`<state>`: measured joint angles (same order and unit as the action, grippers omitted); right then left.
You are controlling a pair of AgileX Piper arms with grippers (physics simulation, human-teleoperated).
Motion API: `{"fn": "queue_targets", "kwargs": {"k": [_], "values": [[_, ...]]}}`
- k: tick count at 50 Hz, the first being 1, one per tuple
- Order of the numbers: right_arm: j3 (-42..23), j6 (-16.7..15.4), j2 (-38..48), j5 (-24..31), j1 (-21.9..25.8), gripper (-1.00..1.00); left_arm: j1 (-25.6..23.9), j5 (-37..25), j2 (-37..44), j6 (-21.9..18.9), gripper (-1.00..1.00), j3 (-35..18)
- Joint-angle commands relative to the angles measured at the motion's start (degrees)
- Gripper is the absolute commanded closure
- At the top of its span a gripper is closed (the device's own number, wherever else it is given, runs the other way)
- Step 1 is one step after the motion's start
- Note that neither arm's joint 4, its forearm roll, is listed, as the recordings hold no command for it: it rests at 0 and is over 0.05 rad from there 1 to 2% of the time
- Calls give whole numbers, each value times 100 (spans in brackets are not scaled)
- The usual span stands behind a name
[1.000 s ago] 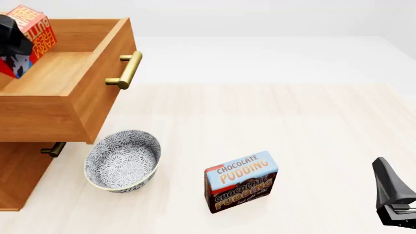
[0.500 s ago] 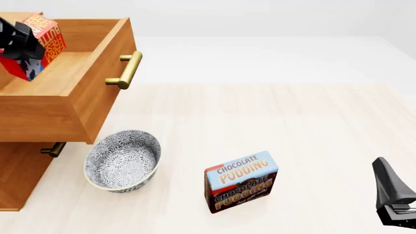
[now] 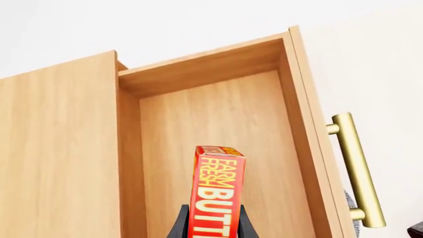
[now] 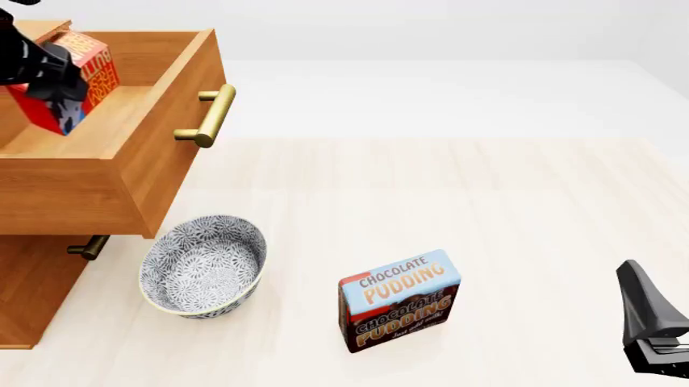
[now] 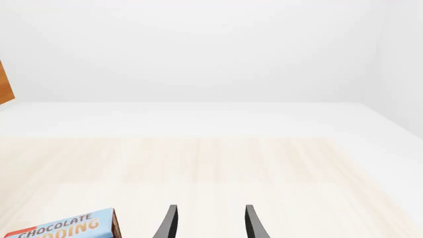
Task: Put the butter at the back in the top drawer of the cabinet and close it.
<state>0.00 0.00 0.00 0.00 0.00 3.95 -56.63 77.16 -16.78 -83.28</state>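
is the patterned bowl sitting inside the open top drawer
No, the patterned bowl stands on the table in front of the cabinet, below the open top drawer.

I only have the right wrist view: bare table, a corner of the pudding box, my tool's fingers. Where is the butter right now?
Observer: The butter is clamped in the left tool, held above the open top drawer.
Operator: Is the drawer pulled out far enough?
Observer: It is well out of the cabinet; the left wrist view shows bare drawer floor beyond the box.
Operator: Anything near the drawer I should know of?
Observer: A patterned bowl sits on the table just below the drawer's front corner.
Operator: And my right tool?
Observer: The right tool is open and empty, away from the pudding box.
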Motion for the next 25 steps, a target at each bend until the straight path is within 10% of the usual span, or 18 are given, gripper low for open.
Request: {"fn": "queue_targets", "kwargs": {"k": [1, 25], "values": [[0, 0, 0, 0, 0, -100, 17, 115, 128, -35, 100, -122], [0, 0, 0, 0, 0, -100, 42, 175, 459, 123, 100, -315]]}}
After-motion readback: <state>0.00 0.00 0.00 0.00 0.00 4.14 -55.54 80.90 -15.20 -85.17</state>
